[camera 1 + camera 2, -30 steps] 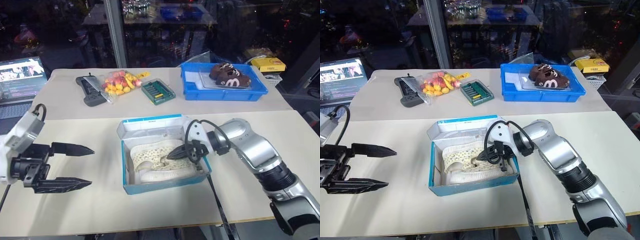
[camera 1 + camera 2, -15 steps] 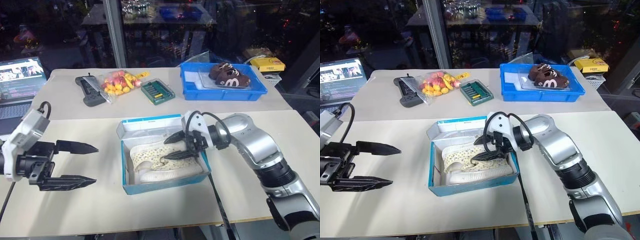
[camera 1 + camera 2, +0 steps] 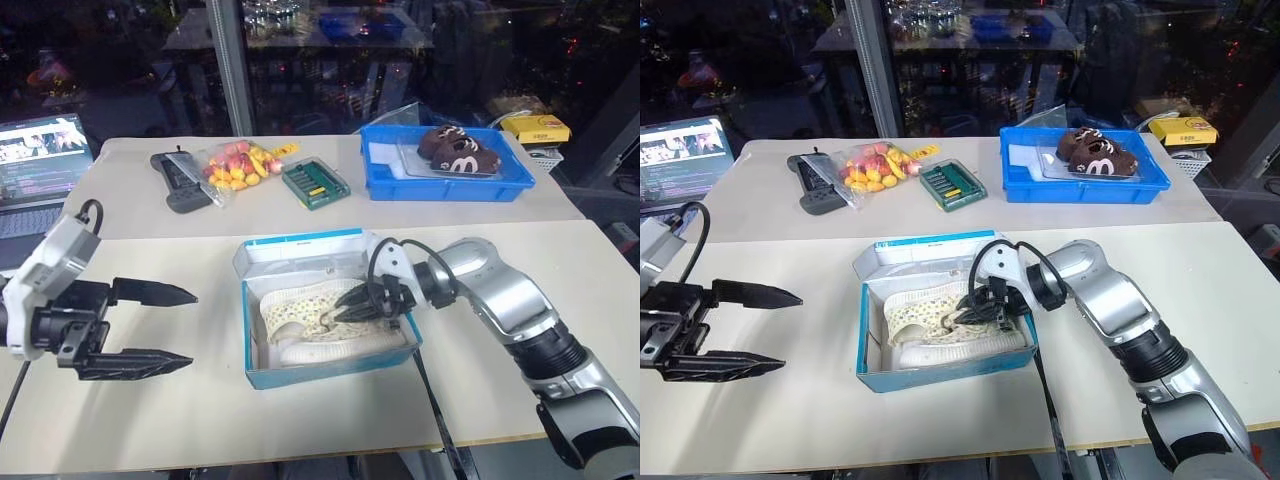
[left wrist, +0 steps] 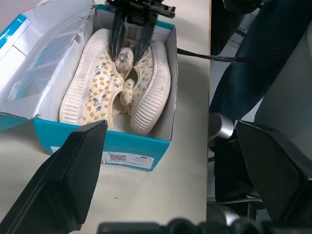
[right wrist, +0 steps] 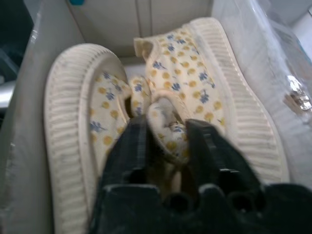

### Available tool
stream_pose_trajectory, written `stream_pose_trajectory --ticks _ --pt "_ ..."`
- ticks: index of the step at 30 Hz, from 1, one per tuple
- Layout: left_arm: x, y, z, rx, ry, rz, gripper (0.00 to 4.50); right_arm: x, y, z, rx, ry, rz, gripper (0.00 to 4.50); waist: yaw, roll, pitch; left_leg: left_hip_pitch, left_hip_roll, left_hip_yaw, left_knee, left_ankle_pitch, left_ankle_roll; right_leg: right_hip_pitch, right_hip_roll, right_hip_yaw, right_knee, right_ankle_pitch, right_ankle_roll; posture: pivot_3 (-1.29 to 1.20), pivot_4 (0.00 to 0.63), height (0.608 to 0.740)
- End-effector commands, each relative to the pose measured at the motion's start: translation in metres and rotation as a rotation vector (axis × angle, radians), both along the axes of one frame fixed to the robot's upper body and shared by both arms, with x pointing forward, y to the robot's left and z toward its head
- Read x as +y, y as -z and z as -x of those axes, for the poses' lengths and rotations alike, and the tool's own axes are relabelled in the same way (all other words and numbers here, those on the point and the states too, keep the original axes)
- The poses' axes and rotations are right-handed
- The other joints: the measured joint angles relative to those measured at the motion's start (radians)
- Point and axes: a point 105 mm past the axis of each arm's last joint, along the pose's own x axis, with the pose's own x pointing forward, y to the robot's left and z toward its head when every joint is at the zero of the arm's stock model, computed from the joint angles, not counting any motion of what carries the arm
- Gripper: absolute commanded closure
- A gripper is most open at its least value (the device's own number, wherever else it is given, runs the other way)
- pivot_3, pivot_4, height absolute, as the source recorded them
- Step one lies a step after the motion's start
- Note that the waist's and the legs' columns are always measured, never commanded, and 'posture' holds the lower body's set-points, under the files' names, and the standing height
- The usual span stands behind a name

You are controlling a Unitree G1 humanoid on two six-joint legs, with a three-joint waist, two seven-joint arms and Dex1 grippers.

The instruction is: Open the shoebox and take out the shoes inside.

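The shoebox (image 3: 300,372) sits open mid-tabletop (image 3: 500,390) with both shoes (image 3: 310,325) inside. Right hand (image 3: 345,305) is down in there pinching a shoe's fabric; left hand (image 3: 185,328) hovers off to the side, fingers spread wide.

Two pale benches (image 3: 150,400) are standing end to end, the nearer meeting the farther (image 3: 130,215) along a seam. A dark glass wall (image 3: 120,60) is rising behind them, split by a grey upright (image 3: 228,65). A lit laptop (image 3: 40,165) is glowing at the left edge.
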Motion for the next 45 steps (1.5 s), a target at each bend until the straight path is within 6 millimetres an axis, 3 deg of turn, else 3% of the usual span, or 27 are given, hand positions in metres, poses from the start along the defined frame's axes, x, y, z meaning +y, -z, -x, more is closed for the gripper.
stream_pose_trajectory --ticks 1,5,9,14,19,24,26,28,32,35,38,42,44,45 --pt "-0.001 -0.006 0.0 -0.032 0.011 -0.022 0.0 0.002 -0.013 0.004 -0.033 -0.034 -0.028 4.45 0.0 0.0 0.0 0.0 0.0 0.0 0.0 0.0 0.0 0.0 0.0 0.0 0.0 0.0 0.0 0.0 0.15 0.74" --pt "-0.001 -0.005 -0.001 -0.031 0.014 -0.021 0.0 0.011 -0.059 0.031 0.023 -0.17 -0.186 4.45 0.0 0.0 0.0 0.0 0.0 0.0 0.0 0.0 0.0 0.0 0.0 0.0 0.0 0.0 0.0 0.0 0.15 0.74" --pt "-0.002 -0.005 -0.003 -0.032 0.017 -0.018 0.0 0.012 -0.101 0.03 0.003 -0.179 -0.298 4.45 -0.002 0.0 0.001 0.0 0.0 0.0 0.0 0.0 0.0 -0.001 0.0 0.0 0.001 0.0 0.0 0.0 0.15 0.74" --pt "-0.003 -0.003 -0.004 -0.033 0.023 -0.012 0.0 0.009 -0.111 0.016 -0.067 -0.13 -0.306 4.45 0.003 0.0 0.001 0.0 0.0 0.0 0.001 0.0 0.0 0.0 0.0 0.0 0.003 -0.001 -0.001 0.0 0.15 0.74" --pt "-0.002 -0.002 -0.005 -0.032 0.023 -0.013 0.0 0.013 -0.126 0.015 -0.035 -0.126 -0.415 4.45 0.0 0.0 0.001 0.0 0.0 0.0 0.001 0.0 0.0 -0.002 0.0 0.0 0.005 -0.001 -0.001 0.0 0.15 0.74" --pt "-0.002 -0.001 -0.006 -0.033 0.021 -0.016 0.0 0.015 -0.124 0.0 -0.147 -0.06 -0.394 4.45 -0.001 0.0 0.001 0.0 0.0 0.0 0.001 0.0 0.0 -0.002 0.0 0.0 0.006 -0.002 -0.001 0.0 0.15 0.74" --pt "-0.001 0.0 -0.006 -0.034 0.022 -0.023 0.0 0.016 -0.12 -0.012 -0.283 -0.013 -0.349 4.45 -0.001 0.0 0.001 0.0 0.0 0.0 0.001 0.0 0.0 -0.002 0.0 0.0 0.006 -0.002 -0.001 0.0 0.15 0.74" --pt "-0.001 0.0 -0.006 -0.034 0.022 -0.023 0.0 0.015 -0.118 0.004 -0.168 -0.076 -0.371 4.45 -0.001 0.0 0.001 0.0 0.0 0.0 0.001 0.0 0.0 -0.002 0.0 0.0 0.006 -0.002 -0.001 0.0 0.15 0.74" --pt "0.0 0.0 -0.007 -0.033 0.023 -0.026 0.0 0.001 -0.092 0.044 -0.001 -0.227 -0.246 4.45 0.004 0.0 0.001 0.0 0.0 0.0 -0.001 0.0 0.0 -0.002 0.0 0.0 0.007 -0.003 -0.002 0.0 0.15 0.74" --pt "0.001 0.0 -0.007 -0.032 0.025 -0.03 0.0 -0.005 -0.085 0.053 0.046 -0.241 -0.217 4.45 0.007 0.0 0.001 -0.001 0.0 -0.001 -0.001 0.0 0.0 -0.002 0.0 0.0 0.006 -0.003 -0.003 0.0 0.15 0.74" --pt "0.001 0.001 -0.008 -0.032 0.028 -0.032 0.0 0.0 -0.09 0.04 0.002 -0.179 -0.264 4.45 -0.003 0.0 0.001 0.0 0.0 0.0 0.0 0.0 0.0 -0.003 0.0 0.0 0.007 -0.004 -0.001 0.0 0.15 0.74" --pt "0.002 0.001 -0.01 -0.033 0.033 -0.035 0.0 0.015 -0.104 -0.006 -0.207 0.033 -0.355 4.45 -0.01 0.0 0.001 0.004 0.0 0.0 0.001 0.0 0.0 -0.002 0.0 0.0 0.011 -0.004 -0.002 0.0 0.15 0.74" --pt "0.002 0.001 -0.011 -0.034 0.035 -0.035 0.0 0.013 -0.094 0.007 -0.141 -0.031 -0.309 4.45 -0.005 0.0 0.001 0.004 0.0 0.0 0.001 0.0 0.0 -0.003 0.001 0.001 0.012 -0.004 -0.002 0.0 0.15 0.74" --pt "0.002 0.001 -0.011 -0.034 0.035 -0.036 0.0 0.013 -0.092 0.007 -0.189 -0.037 -0.295 4.45 0.001 0.0 0.001 0.003 0.0 0.0 0.0 0.0 0.0 -0.003 0.001 0.0 0.012 -0.004 -0.003 0.0 0.15 0.74"
